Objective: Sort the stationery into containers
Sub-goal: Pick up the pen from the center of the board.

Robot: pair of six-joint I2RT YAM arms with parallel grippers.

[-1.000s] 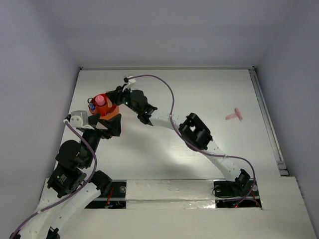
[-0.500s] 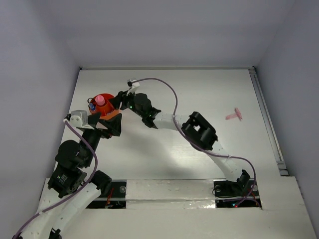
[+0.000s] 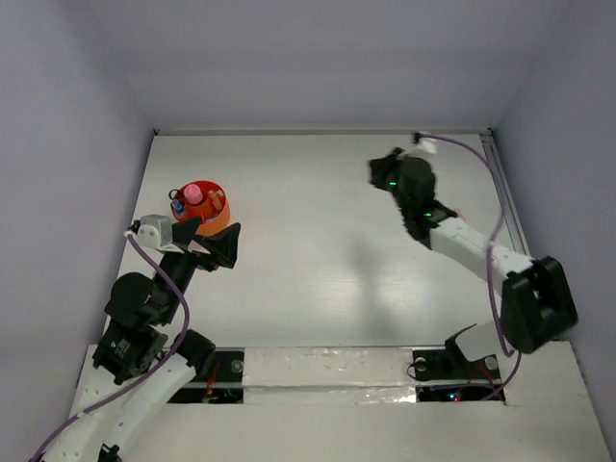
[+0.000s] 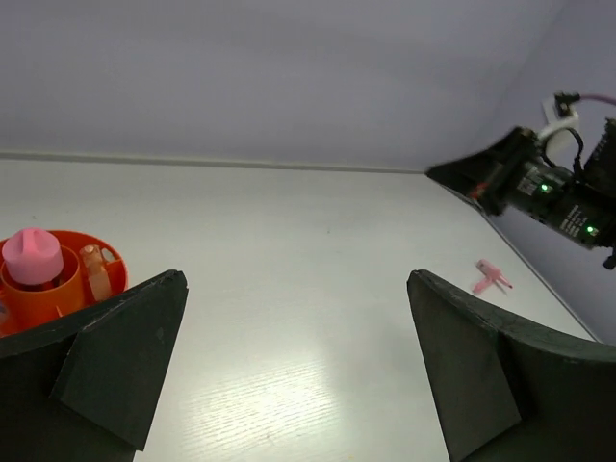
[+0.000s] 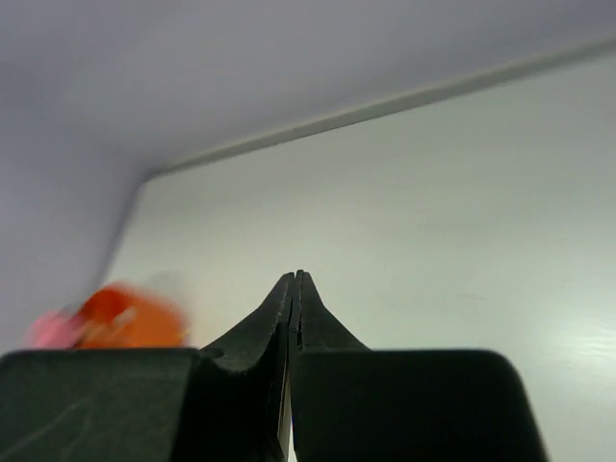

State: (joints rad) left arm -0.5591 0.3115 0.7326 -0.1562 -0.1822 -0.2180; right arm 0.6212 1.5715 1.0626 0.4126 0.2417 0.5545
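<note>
The round orange-red cup point(image 3: 202, 205) stands at the table's left. A pink tube point(image 3: 193, 193) sits upright in it, with an orange marker point(image 4: 92, 271) and a dark blue-tipped item point(image 3: 177, 205) beside it. My left gripper point(image 3: 212, 231) hovers just on the near side of the cup, open wide and empty point(image 4: 295, 281). A small pink piece point(image 4: 492, 276) lies on the table at the far right; in the top view my right arm hides it. My right gripper point(image 3: 375, 170) is raised over the back right, shut with nothing between its jaws point(image 5: 295, 279). The cup point(image 5: 125, 316) shows blurred at its lower left.
The white table ends at grey walls at the back and on both sides. A metal rail point(image 3: 515, 241) runs along the right edge. My right arm's forearm point(image 3: 472, 245) stretches over the right half, its purple cable looping above it.
My right gripper has left the cup and swung across to the back right, and it has closed. My left gripper has stayed open by the cup.
</note>
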